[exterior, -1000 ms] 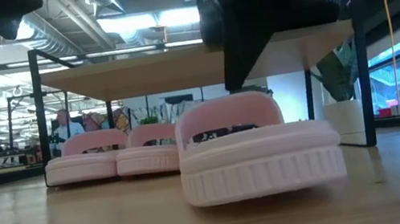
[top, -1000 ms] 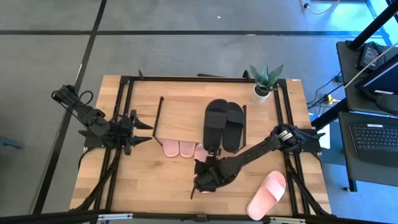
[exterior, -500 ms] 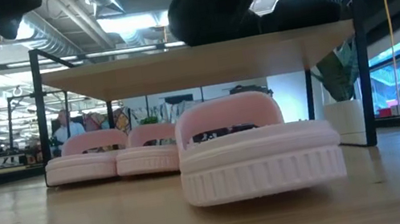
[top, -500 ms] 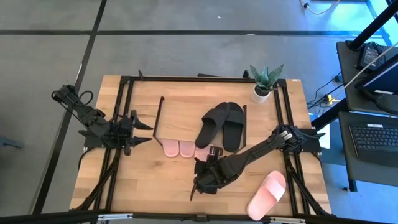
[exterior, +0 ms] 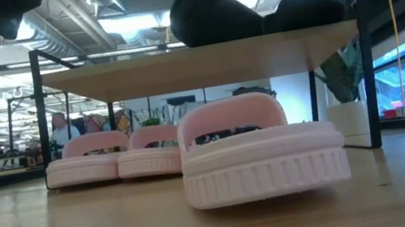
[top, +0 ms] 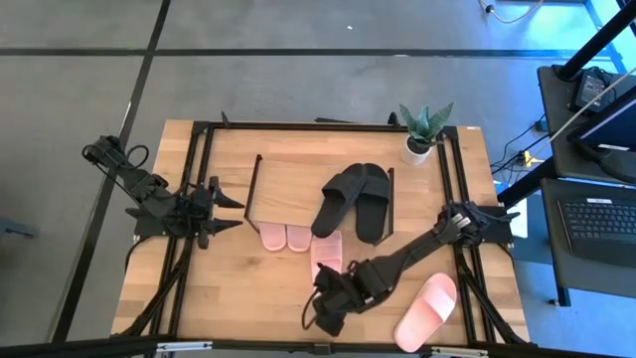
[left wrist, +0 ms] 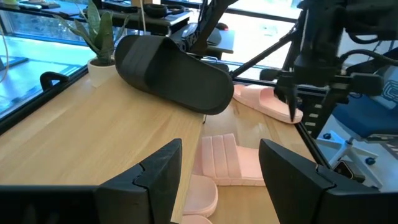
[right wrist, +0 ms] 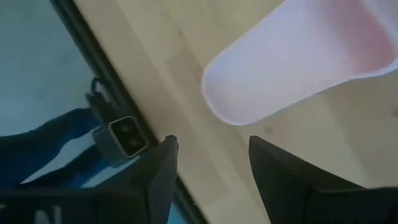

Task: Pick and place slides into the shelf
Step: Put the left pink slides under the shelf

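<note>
The shelf (top: 288, 184) holds both black slides on its light wood top: the left one (top: 338, 199) lies askew, the right one (top: 374, 204) straight. Two pink slides (top: 285, 238) stand side by side under the board, their heels sticking out at its near side. A third pink slide (top: 327, 255) rests flat on the table just in front of the shelf, and a fourth (top: 427, 310) lies near the table's right near corner. My right gripper (top: 316, 320) (right wrist: 211, 143) hangs open near the table's near edge, holding nothing. My left gripper (top: 238, 212) (left wrist: 221, 148) waits open, left of the shelf.
A potted plant (top: 421, 134) stands at the shelf's far right corner. The table's black frame rails (top: 459, 189) run along its left and right sides. Bare wood lies between the shelf and the near edge, left of my right gripper. A desk with a laptop (top: 596, 214) stands beyond the right edge.
My right gripper has drawn back from the shelf top toward the table's near edge and risen higher. The left black slide, earlier straight beside its mate, now lies askew on the board, its near end swung left. The third pink slide is now less hidden from above.
</note>
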{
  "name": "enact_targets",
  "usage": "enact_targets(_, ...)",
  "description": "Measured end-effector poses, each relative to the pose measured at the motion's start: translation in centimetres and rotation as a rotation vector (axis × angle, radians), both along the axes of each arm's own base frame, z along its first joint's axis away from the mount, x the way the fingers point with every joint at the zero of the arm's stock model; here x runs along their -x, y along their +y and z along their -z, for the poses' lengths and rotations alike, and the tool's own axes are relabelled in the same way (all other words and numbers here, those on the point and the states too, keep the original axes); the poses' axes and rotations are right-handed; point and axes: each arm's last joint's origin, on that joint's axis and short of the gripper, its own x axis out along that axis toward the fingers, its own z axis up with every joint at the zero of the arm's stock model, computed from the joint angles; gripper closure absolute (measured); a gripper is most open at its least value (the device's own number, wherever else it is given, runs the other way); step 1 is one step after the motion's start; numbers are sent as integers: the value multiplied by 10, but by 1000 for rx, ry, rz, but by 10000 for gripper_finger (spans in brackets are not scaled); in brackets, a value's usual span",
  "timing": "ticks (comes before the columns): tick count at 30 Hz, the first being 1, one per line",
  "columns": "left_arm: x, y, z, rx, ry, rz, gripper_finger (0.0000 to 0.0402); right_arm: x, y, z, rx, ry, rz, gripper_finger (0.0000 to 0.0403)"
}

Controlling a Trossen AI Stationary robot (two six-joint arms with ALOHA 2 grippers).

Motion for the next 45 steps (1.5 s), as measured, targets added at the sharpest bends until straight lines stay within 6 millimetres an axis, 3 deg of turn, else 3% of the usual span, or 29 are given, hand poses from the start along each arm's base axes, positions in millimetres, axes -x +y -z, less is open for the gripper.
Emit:
enact_targets(9, 0, 0, 0, 1, 0, 0, 196, -2, 28, 33, -116, -134, 141, 205)
enact_targets(13, 0, 0, 0, 0, 0, 0, 196, -1, 34, 50, 61, -284, -59, 205)
enact_targets(17, 0, 0, 0, 0, 0, 0, 196, 8, 39, 65, 184, -284, -225, 205)
enact_targets(24, 0, 0, 0, -3, 2, 1, 196, 15, 42, 72, 318, -304, -374, 209)
enact_targets(31, 0, 0, 1, -6, 6, 1, 196, 13, 39, 72, 462, -332, -515, 250)
enact_targets(37, 0, 0, 1, -6, 6, 1, 196, 13, 39, 73, 490, -332, -592, 270)
enact_targets(45, 0, 0, 1, -5, 6, 0, 196, 18, 35, 92, 498, -299, -617, 271)
